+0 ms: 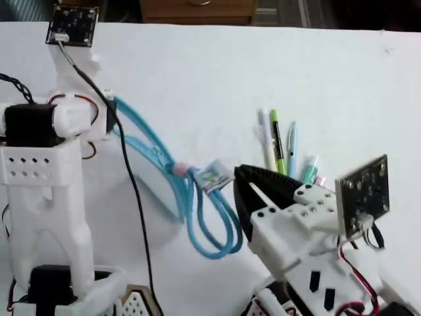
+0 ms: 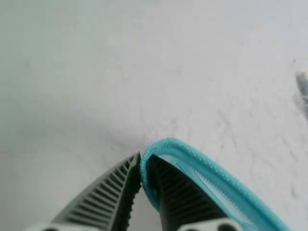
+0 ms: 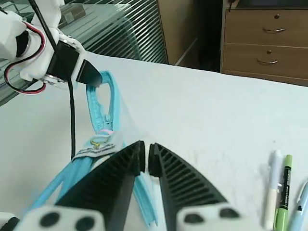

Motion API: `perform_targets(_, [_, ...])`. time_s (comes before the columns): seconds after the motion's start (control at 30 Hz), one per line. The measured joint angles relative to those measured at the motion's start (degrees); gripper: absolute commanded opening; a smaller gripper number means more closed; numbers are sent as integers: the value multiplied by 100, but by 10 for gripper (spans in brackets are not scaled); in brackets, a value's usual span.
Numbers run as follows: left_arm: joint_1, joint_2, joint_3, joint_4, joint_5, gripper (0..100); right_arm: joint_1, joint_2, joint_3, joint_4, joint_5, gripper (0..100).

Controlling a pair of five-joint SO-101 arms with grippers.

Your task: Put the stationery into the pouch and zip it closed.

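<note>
Pouch [image 1: 148, 141] is held raised by its rim, clamped in the left gripper [image 2: 142, 162], probably to steady it, while the right gripper [image 3: 145, 151], closed and empty, is poised beside the zip tag [image 3: 99, 144], and the pens [image 1: 283, 141] are left on the table [image 1: 197, 79].

Looking down from the high view, the lower ends of the pens [image 1: 283, 148] vanish behind the right gripper [image 1: 238, 174], so I can't get a solid count, and in the right wrist view they just run out of frame. That same gripper blocks the near stretch of the pouch [image 3: 103, 96] there too. In the left wrist view the pouch is chopped off by the edge, and a blurry grey sliver [image 2: 302, 86] at the border is anyone's guess
</note>
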Motion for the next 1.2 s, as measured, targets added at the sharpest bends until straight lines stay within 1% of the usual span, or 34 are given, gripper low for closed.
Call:
perform_targets(0.1, [0,0,0,0,-9,23,0,0,0,0,105,22])
perform_targets(0.17, [0,0,0,0,-9,23,9,0,0,26,114,48])
perform_targets(0.3, [0,0,0,-123,9,23,0,0,0,369,185,206])
perform_targets(0.37, [0,9,0,-149,105,23,9,0,0,677,448,268])
perform_targets(0.4, [0,9,0,-149,132,23,9,0,0,826,624,282])
perform_targets(0.47, [0,9,0,-158,141,23,-18,0,0,967,949,279])
perform_targets(0.57, [44,9,0,-158,141,23,9,0,0,905,985,260])
perform_targets(0.7, [79,9,0,-158,141,23,-492,176,123,378,431,259])
perform_targets(0.87, [79,9,0,-158,141,23,-1538,756,141,114,-255,259])
perform_targets(1.0, [88,18,-149,-149,141,23,-2031,1152,404,26,-396,257])
perform_targets(1.1, [97,53,-246,-105,141,23,-2277,1222,765,-299,-413,254])
perform_targets(1.2, [97,53,-255,-88,141,23,-2268,1231,1196,-730,-422,254])
